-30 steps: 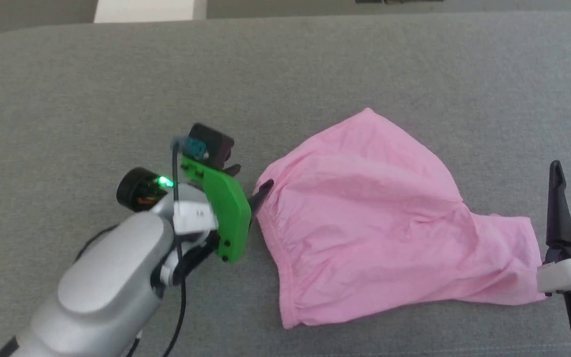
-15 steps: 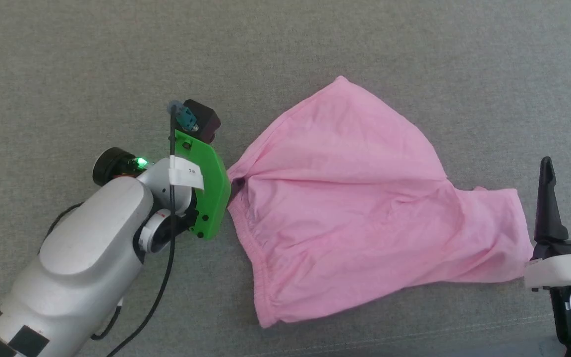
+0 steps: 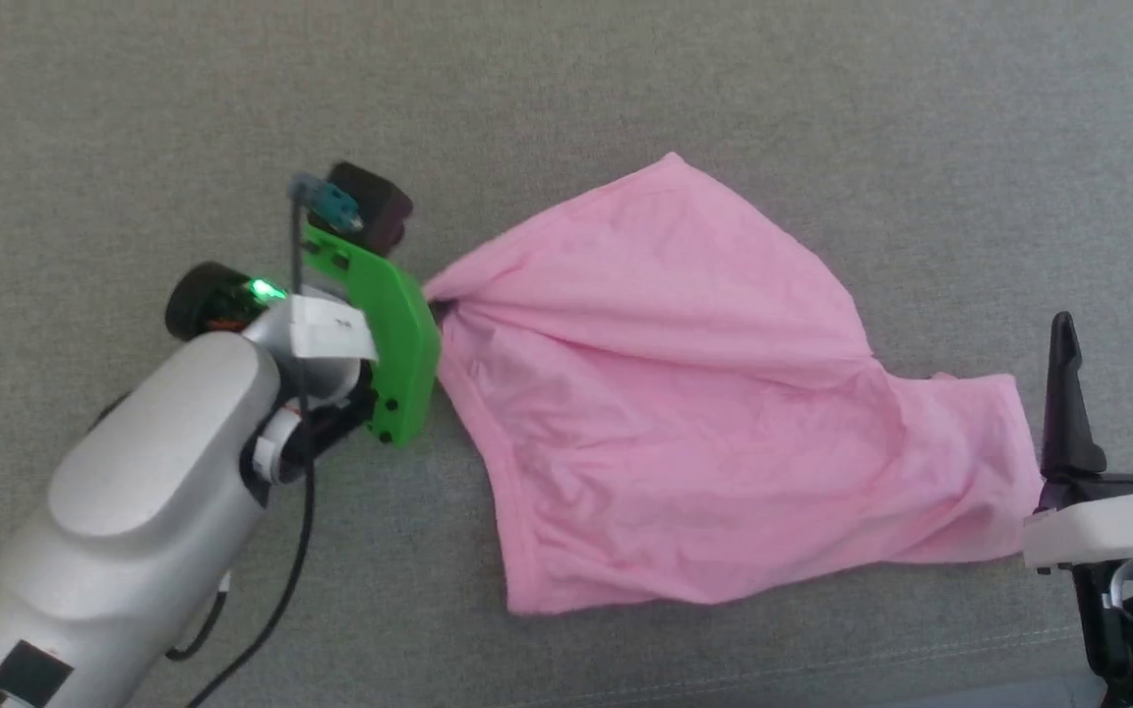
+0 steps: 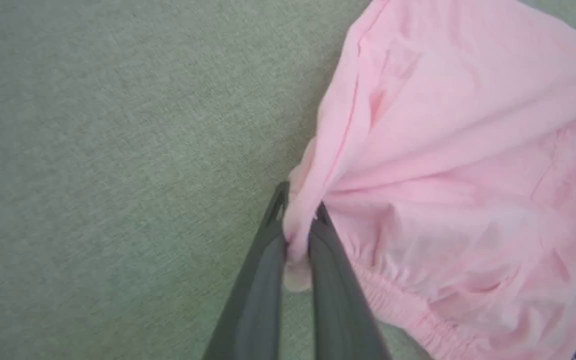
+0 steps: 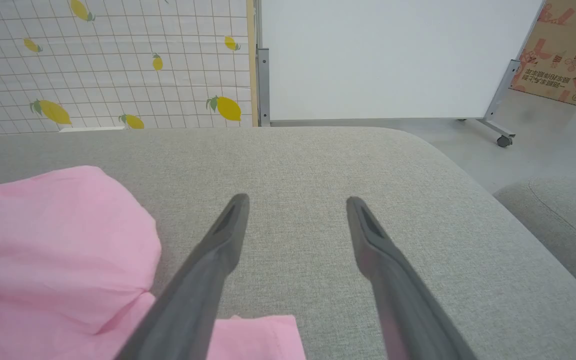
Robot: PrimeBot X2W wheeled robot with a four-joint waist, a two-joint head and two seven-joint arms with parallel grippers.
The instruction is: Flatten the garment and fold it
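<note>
What changed: left pincer (image 4: 300,210) was open beside the waistband (image 4: 408,310) a second back. It had since clamped onto the waistband's corner and tugged it out to its own side, so the cloth bunched to a point there.
Left grip: fingers together on a small pinch of the gathered edge, with a nub of pink poking out behind the tips.
Right side: right pincer (image 3: 1107,329) had its fingers wide apart, holding nothing, parked just beside the leg hem (image 3: 1009,462).
Where it lay: garment (image 3: 685,393) was on the grey cushion (image 3: 626,79) between the two pincers. One end was in the left pincer, the other next to the right pincer, and it was wrinkled, not flat yet.
Worry 1: the bite looked thin, so I reckoned a harder tug could've popped the elastic out.
Worry 2: nothing pinned the end by the right pincer, so pulling from the left alone probably would've dragged the whole thing along instead of stretching it.
Worry 3: couldn't tell whether one layer or both got pinched. One layer alone would likely have opened the shorts up rather than flattening them.
</note>
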